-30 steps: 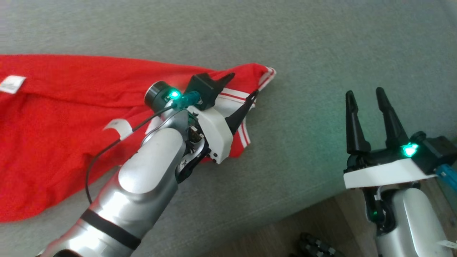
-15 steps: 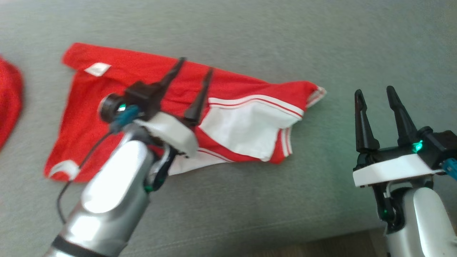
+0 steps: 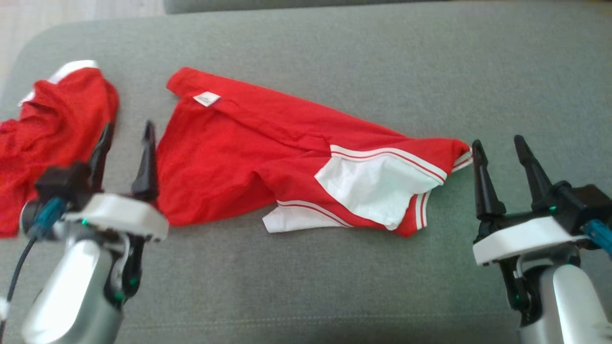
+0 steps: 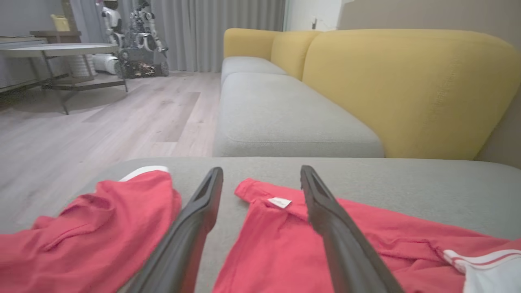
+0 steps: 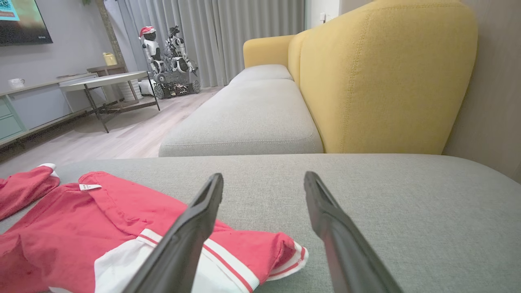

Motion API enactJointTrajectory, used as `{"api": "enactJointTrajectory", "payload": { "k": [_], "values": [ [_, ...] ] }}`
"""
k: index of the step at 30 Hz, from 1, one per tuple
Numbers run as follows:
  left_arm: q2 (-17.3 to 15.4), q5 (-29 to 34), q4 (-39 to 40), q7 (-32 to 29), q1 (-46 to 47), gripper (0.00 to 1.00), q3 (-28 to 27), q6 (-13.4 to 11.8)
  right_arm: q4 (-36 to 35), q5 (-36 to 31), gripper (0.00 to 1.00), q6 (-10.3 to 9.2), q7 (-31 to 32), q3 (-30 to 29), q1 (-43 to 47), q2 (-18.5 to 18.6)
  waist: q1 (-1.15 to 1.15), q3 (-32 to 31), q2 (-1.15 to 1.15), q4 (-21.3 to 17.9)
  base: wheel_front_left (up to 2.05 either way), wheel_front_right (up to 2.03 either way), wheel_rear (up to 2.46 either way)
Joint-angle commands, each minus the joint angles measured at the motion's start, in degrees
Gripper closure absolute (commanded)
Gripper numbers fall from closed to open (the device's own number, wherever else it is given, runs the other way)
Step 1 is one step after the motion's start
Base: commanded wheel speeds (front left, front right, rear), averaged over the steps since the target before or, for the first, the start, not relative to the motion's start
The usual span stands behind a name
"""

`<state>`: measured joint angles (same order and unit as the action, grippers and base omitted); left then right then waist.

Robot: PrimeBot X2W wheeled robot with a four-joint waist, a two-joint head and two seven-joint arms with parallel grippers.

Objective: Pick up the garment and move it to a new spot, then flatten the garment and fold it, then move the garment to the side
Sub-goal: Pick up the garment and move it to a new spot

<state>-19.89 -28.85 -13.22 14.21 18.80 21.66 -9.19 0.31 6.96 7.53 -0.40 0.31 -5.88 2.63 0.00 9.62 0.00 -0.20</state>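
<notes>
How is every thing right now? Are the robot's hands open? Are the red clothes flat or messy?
red and white garment: lying on the grey cushion, rumpled, partly folded over itself, not held.
other red garment: crumpled at the cushion's left end, not held.
left gripper: open, empty, over the gap between the two garments.
right gripper: open, empty, beside the red and white garment's right end.
</notes>
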Motion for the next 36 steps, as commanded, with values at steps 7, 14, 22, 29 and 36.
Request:
{"api": "enactJointTrajectory", "payload": {
  "k": [7, 14, 22, 29, 36],
  "values": [
    [-4.5, -1.0, 5.6, 0.5, -5.5, 0.00, -4.8, -1.6, -1.1, -0.6, 0.00, -0.04, 0.9, 1.5, 1.6, 0.2, 0.00, -3.8, 0.00, 1.3, 0.00, 0.00, 0.00],
    [-5.6, -1.2, 10.0, -0.8, -11.3, 0.00, -4.7, -3.5, -1.0, -0.2, 0.00, -0.04, 1.7, 1.7, 4.4, 0.2, 0.00, -6.9, 0.00, 1.0, 0.00, 0.00, 0.00],
    [-6.4, -0.9, 14.0, -2.6, -15.8, 0.00, -4.1, -5.6, -1.9, -0.2, 0.00, -0.04, 3.0, 2.1, 7.2, 0.2, 0.00, -9.4, 0.00, 0.6, 0.00, 0.00, 0.00],
    [-6.9, -1.0, 15.4, -3.5, -17.1, 0.00, -3.9, -6.3, -2.8, -0.2, 0.00, -0.04, 3.6, 2.1, 7.8, 0.2, 0.00, -9.6, 0.00, 0.5, 0.00, 0.00, 0.00],
    [-7.0, -1.0, 16.0, -3.8, -17.3, 0.00, -3.6, -6.6, -3.2, -0.2, 0.00, -0.04, 3.8, 2.1, 7.9, 0.2, 0.00, -9.5, 0.00, 0.6, 0.00, 0.00, 0.00]
  ]
}}
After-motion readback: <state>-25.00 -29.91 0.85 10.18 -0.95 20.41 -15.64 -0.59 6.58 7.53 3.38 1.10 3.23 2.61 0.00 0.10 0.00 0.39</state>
